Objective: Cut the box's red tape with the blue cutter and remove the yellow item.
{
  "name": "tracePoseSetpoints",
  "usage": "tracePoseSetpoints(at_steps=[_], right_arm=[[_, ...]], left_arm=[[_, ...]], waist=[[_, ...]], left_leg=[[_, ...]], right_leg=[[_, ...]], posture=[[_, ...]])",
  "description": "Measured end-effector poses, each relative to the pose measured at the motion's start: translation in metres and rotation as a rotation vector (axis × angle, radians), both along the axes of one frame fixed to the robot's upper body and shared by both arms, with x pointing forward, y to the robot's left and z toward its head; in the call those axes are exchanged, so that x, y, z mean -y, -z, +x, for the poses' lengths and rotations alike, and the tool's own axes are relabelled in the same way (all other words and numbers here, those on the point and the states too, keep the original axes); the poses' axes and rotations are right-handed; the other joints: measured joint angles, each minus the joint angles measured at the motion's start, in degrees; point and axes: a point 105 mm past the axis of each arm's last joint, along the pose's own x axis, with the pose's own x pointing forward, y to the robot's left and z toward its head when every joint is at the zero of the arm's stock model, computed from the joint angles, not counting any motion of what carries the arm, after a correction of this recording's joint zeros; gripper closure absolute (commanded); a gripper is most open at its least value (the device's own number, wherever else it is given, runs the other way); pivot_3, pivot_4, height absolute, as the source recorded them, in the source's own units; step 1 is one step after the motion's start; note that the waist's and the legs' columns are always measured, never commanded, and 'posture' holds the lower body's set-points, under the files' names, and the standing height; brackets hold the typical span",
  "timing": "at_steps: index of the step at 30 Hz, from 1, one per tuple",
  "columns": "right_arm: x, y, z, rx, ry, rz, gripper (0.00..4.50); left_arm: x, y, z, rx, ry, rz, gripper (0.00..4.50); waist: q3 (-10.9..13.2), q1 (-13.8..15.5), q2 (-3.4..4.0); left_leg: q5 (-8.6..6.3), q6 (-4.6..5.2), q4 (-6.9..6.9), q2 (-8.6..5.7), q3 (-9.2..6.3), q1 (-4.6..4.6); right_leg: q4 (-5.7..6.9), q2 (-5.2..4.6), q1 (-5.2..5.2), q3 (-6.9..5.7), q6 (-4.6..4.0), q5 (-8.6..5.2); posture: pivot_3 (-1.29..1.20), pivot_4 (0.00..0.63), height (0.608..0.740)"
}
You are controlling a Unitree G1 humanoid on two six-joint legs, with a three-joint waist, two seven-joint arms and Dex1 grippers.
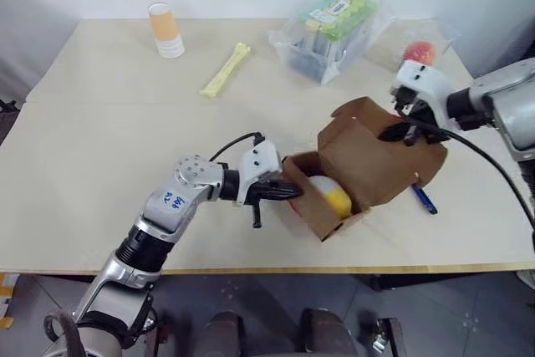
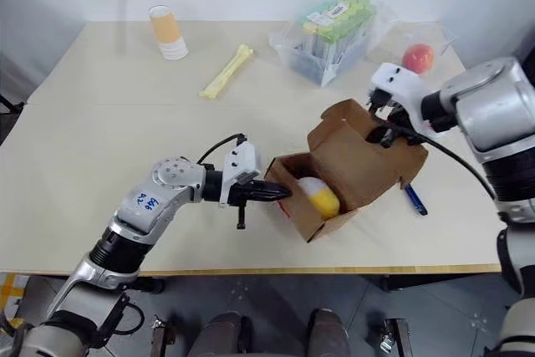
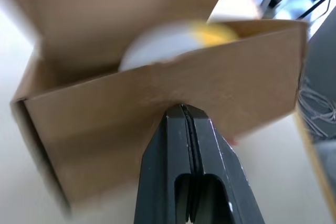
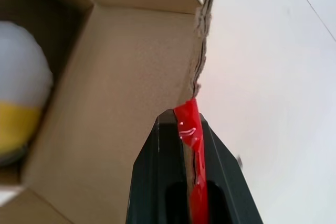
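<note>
The brown box [image 1: 306, 206] stands open near the table's front edge, its lid flap [image 1: 372, 160] lifted up and back. Inside lies the yellow item [image 1: 333, 196], yellow and white and egg-shaped. My right gripper [image 1: 403, 130] is shut on the lid flap's edge, where the red tape [image 4: 188, 120] sticks out between its fingers. My left gripper [image 1: 291, 192] is shut, with its tips pressed against the box's outer wall [image 3: 157, 124]. The blue cutter [image 1: 424, 198] lies on the table just right of the box, partly hidden by it.
At the back of the table stand an orange and white cup [image 1: 165, 29], a pale-yellow bone-shaped stick [image 1: 226, 69] and a clear plastic container of tubes [image 1: 334, 27]. A red apple [image 1: 420, 52] sits at the back right. The table's front edge [image 1: 251, 270] runs close below the box.
</note>
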Motion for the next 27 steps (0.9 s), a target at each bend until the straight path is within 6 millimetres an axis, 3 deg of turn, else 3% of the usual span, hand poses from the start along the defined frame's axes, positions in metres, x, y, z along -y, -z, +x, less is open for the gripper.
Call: tracePoseSetpoints(at_steps=[7, 11, 20, 24, 27], right_arm=[[0.013, 0.016, -0.014, -0.105, 0.11, 0.085, 4.47], [0.015, 0.022, -0.018, -0.101, 0.19, 0.079, 4.47], [0.008, 0.032, -0.022, -0.03, 0.411, 0.268, 4.47], [0.007, 0.045, -0.023, -0.007, 0.46, 0.301, 3.53], [0.013, 0.041, -0.024, 0.031, 0.487, 0.31, 2.44]], left_arm=[[-0.008, 0.006, 0.013, -0.004, -0.078, -0.013, 4.5], [-0.005, 0.004, 0.016, 0.009, -0.089, -0.042, 4.5], [-0.005, 0.008, 0.019, -0.002, -0.111, -0.047, 4.5], [0.002, 0.013, 0.021, -0.008, -0.12, -0.048, 4.5], [0.006, 0.016, 0.028, -0.005, -0.125, -0.032, 4.5]], waist=[[0.03, 0.17, 0.01], [0.03, 0.34, 0.01], [0.03, 1.0, 0.01], [0.03, 1.45, 0.01], [0.03, 1.31, 0.01]], left_leg=[[0.0, 0.0, -0.04, 0.0, 0.0, -0.04], [0.0, 0.0, -0.02, 0.0, -0.01, -0.05], [0.0, -0.01, 0.0, 0.0, -0.02, -0.05], [0.0, 0.0, 0.03, -0.03, 0.0, -0.06], [0.0, 0.0, 0.02, -0.03, -0.01, -0.07]], right_leg=[[-0.03, 0.0, -0.04, -0.02, 0.0, 0.0], [-0.03, 0.0, -0.04, -0.02, 0.0, 0.0], [0.05, 0.0, -0.04, -0.02, 0.0, 0.0], [0.05, 0.0, -0.04, -0.01, 0.0, 0.0], [0.04, 0.0, -0.05, -0.01, 0.0, 0.0]], posture=[[0.0, 0.15, 0.74], [0.0, 0.15, 0.74], [0.0, 0.15, 0.74], [0.0, 0.15, 0.74], [0.0, 0.15, 0.74]])
